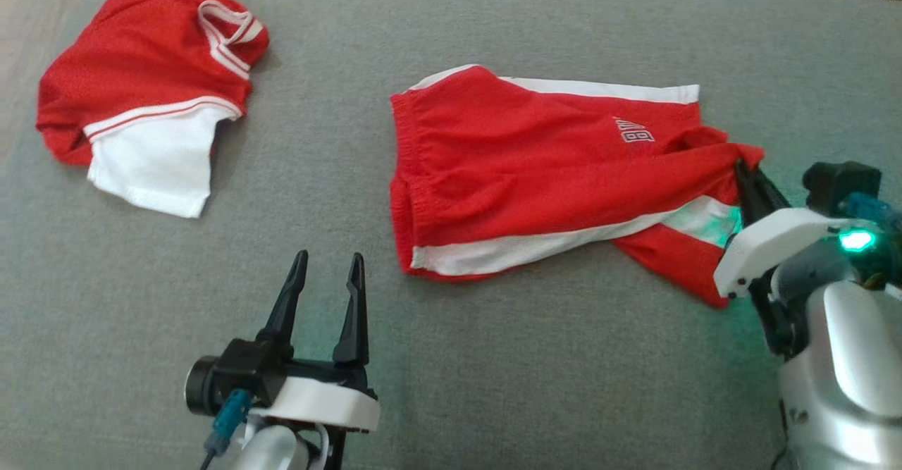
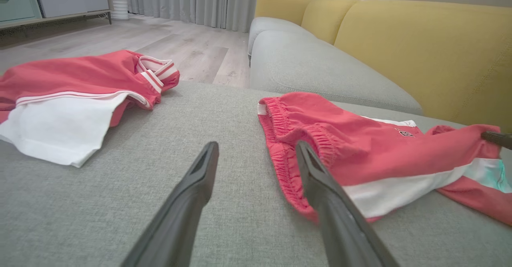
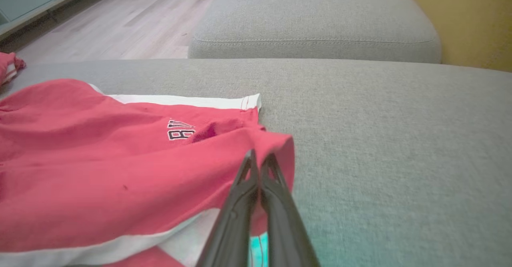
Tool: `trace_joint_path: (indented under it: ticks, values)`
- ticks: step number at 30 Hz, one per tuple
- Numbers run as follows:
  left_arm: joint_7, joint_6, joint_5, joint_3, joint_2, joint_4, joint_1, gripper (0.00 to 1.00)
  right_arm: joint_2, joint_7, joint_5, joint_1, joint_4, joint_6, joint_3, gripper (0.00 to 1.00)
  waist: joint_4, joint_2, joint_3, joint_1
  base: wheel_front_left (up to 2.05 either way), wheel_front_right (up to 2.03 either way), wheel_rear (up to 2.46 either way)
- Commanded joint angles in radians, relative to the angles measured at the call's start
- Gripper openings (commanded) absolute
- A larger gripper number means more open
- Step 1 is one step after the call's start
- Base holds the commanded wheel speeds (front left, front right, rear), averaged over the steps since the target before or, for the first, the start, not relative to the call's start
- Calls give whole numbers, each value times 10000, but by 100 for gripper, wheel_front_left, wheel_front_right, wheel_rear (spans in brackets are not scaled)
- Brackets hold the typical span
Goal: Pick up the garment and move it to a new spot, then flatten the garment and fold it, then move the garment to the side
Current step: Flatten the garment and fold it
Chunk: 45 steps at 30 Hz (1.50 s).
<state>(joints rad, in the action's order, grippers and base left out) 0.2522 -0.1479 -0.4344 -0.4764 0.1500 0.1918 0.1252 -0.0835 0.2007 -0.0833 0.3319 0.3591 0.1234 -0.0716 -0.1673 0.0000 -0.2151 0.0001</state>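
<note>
Red shorts with white side stripes [image 1: 535, 174] lie rumpled on a grey fabric sofa seat [image 1: 493, 357]. Nearest, the left gripper [image 1: 330, 255] hovers beside the waistband, fingers apart. The right gripper [image 3: 259, 159] is pinched onto a leg hem. Drawing that hem outward, low and steady, should flatten the shorts best. Farther off, a red-and-white top [image 1: 148, 96] lies well apart.

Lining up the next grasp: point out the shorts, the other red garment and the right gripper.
shorts [image 1: 535, 167], head view, red cloth left of the lettering.
other red garment [image 1: 141, 61], head view, its red upper part.
right gripper [image 3: 260, 157], right wrist view, between shut fingertips pinching the shorts' leg hem.
</note>
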Motion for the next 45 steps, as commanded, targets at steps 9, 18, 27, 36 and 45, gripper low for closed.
trace_joint_path:
  ticks: [9,18,27,36,45]
  values:
    - [95,206,188,552,-109,-198,269,100,8,-1911,517,769,1151,73,-97,100,142,0,272,-1,0,0,0]
    - [95,376,252,524,-168,-10,-88,100,262,-3408,1011,-881,157,73,-72,100,769,0,1300,-1,0,0,0]
    - [93,309,-9,623,-73,308,-822,100,329,-3361,367,-2904,-1103,73,269,100,944,0,2396,-1,0,0,0]
    - [39,9,-205,905,109,499,-1291,100,331,-3417,-102,-3459,-1250,73,792,100,798,0,2698,-1,0,0,0]
    - [-144,-104,-239,900,224,444,-1246,100,332,-3332,-134,-3500,-1168,73,908,100,753,0,2709,-1,0,0,0]
